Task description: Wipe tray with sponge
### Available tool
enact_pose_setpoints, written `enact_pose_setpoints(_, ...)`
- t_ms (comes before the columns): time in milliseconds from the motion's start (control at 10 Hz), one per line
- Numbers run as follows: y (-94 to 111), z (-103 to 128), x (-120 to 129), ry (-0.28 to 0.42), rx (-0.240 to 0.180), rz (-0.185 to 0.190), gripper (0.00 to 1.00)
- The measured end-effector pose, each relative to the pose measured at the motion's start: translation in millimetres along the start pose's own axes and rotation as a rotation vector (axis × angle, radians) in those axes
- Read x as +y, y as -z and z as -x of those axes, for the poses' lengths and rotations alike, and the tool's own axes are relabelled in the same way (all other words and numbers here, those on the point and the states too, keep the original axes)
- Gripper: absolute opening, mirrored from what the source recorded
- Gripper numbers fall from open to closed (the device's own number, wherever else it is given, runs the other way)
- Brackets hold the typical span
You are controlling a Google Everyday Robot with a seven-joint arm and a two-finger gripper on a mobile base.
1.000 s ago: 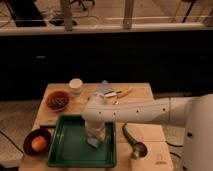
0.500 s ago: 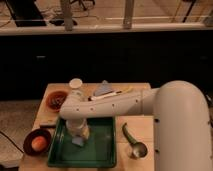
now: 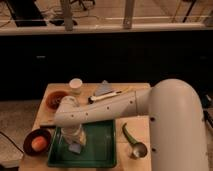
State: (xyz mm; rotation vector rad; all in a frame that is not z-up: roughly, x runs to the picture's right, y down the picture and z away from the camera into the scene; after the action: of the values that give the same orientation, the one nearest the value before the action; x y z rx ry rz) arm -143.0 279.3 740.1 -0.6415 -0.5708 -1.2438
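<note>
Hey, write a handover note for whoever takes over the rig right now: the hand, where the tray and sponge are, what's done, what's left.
Hand: down inside the tray, over its left part, directly above the sponge.
Sponge: on the tray floor, under the hand.
Tray: at the table's front, between a dark bowl and a green scoop.
Done: sponge brought to the tray.
Left: wiping; how much is already wiped cannot be seen.

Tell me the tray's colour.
The tray is green, per the camera view; the pincer sits over its left half, at the sponge.
</note>
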Motion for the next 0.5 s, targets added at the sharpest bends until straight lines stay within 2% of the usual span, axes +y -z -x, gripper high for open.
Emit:
enact_pose_setpoints(300,6.6,-12.1,59.0,-0.052,0.013,0.003,0.00)
enact_pose_setpoints(500,12.0,-26.5,76.6,-0.077,0.032,-0.009,0.00)
